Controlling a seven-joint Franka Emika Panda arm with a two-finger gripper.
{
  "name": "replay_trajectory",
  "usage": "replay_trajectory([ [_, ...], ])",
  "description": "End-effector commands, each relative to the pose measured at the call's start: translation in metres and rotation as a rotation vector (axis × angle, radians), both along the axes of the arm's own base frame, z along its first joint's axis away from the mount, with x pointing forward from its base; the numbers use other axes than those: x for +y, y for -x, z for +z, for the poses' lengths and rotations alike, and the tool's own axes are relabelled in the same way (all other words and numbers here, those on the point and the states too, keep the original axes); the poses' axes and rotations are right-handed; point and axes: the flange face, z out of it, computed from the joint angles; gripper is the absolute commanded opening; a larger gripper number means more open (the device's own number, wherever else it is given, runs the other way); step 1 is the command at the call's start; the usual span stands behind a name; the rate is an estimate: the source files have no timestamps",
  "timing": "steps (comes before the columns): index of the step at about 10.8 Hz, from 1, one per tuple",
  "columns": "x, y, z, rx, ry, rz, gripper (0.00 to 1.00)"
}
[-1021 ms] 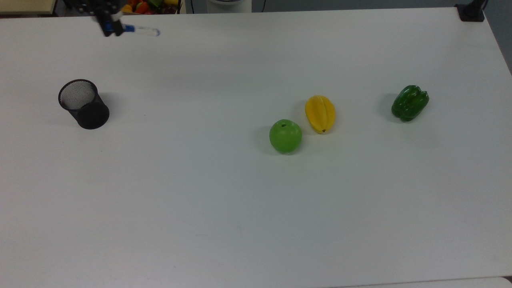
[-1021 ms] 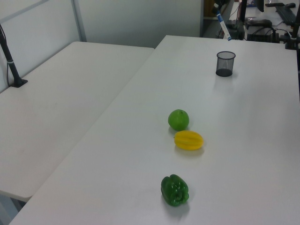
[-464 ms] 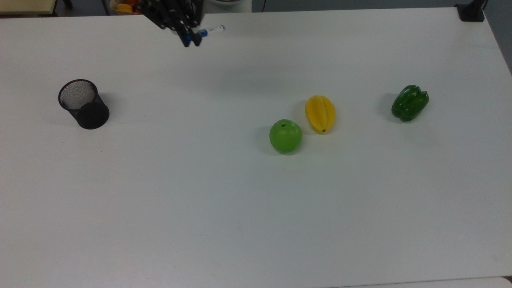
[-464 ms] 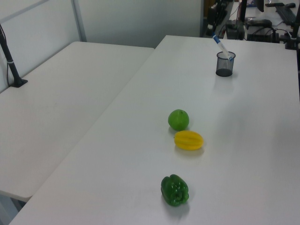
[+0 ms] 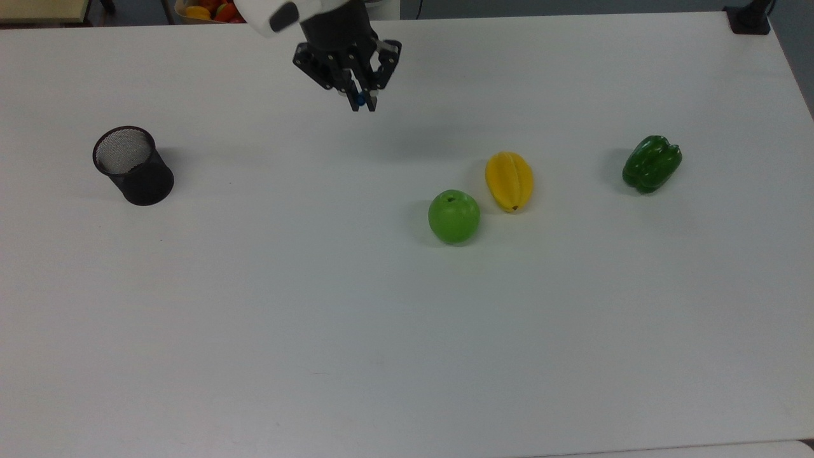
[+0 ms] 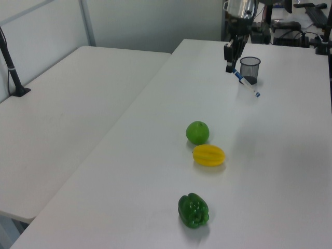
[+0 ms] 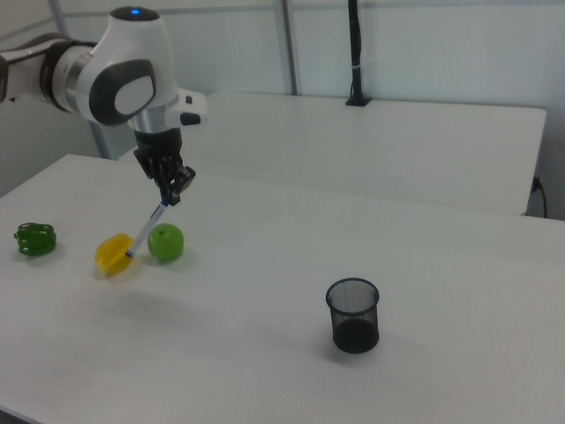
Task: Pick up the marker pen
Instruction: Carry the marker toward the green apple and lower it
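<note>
Gripper (image 5: 360,102), black, two-fingered, on a white arm: raised above the table (image 5: 407,356) near its far edge in the top view, fingers clenched on the marker pen (image 6: 247,83). Marker pen: white barrel, blue cap end up between the fingers, barrel hanging tilted below the gripper, clear of the table surface; in the right view it slants down toward the right view's left, its lower end seen in front of the starfruit. Pen holder (image 5: 133,165), black mesh, upright: toward the top view's left edge of the table, well apart from the gripper. Apple (image 5: 453,216), green: middle of the table, just beside the starfruit (image 5: 509,180), yellow, lying lengthwise. Bell pepper (image 5: 652,163), dark green: toward the top view's right edge, well apart from the other fruit. Second table (image 6: 67,119), white: adjoining, on the left view's left.
</note>
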Motion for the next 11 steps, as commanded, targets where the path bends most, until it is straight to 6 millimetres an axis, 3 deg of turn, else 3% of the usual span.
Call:
replay_trajectory([
  [1, 0.019, 0.001, -0.053, -0.009, 0.095, 0.027, 0.0],
  [7, 0.034, -0.001, -0.133, -0.011, 0.194, 0.106, 0.0],
  [11, 0.046, -0.003, -0.165, -0.064, 0.183, 0.121, 0.0],
])
